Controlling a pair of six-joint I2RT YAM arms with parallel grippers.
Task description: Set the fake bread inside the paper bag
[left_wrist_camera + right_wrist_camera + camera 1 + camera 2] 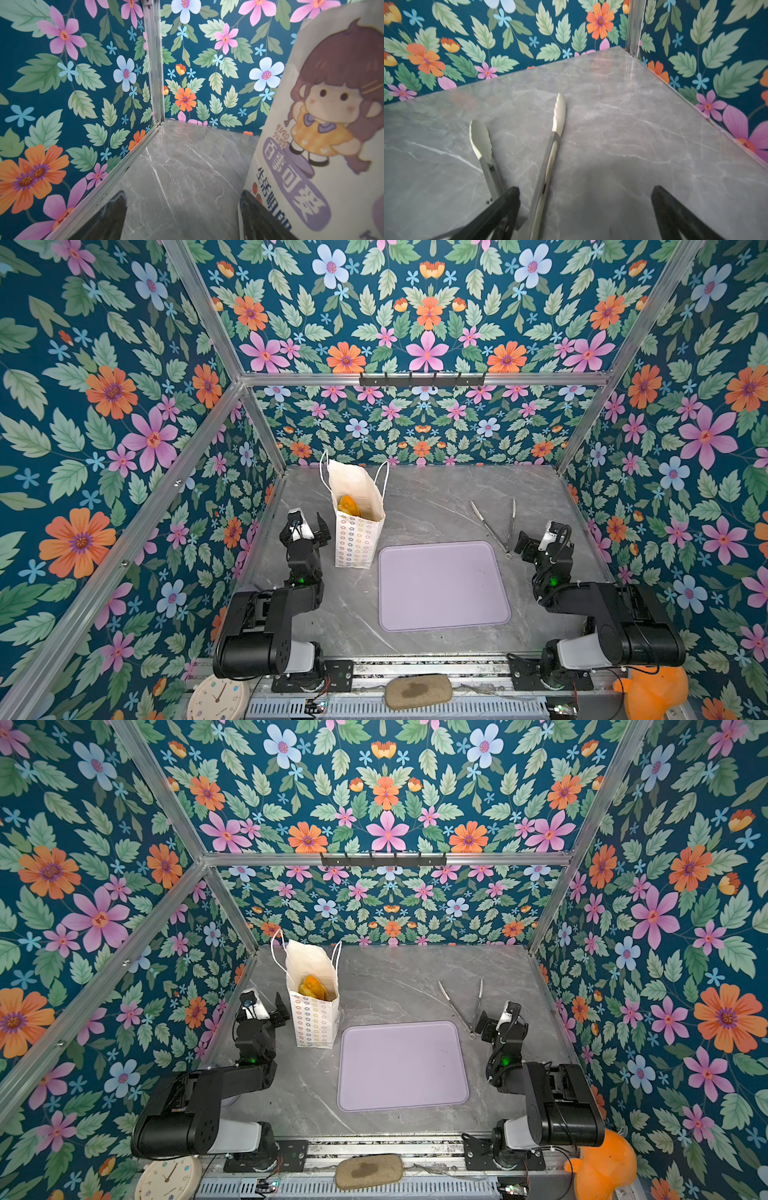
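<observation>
1. The tall white paper bag (359,531) printed with rows of small pastel flowers stands upright at the back left of the grey marbled tabletop (436,497). The glossy golden-orange fake bread (349,506) sits inside it, showing just below the near lip. The piece count is not readable
2. The flat lavender plastic tray (442,614) shows no bread, and none is seen loose on the tabletop. Judgement: loading looks done or nearly done
3. The left tool (307,531) is spread wide and holds nothing, just beside the bag's side wall. I cannot tell whether a finger touches the paper
4. Risk: the bag is tall, narrow and probably light. A sideways drift of the left tool into the wall could tip it and spill the bread
5. Risk: the thin white cord handles (324,472) stand loose above the mouth. A tool crossing there could snag one and drag the bag
6. The right tool (585,189) is spread wide and empty. It sits over the handle end of the metal tongs (548,155) with pale scalloped tips, one finger over a tong arm. Dropping or sweeping could knock the tongs toward the tray
7. Risk: the bread sits near the lip, so a jolt could roll a piece out
</observation>
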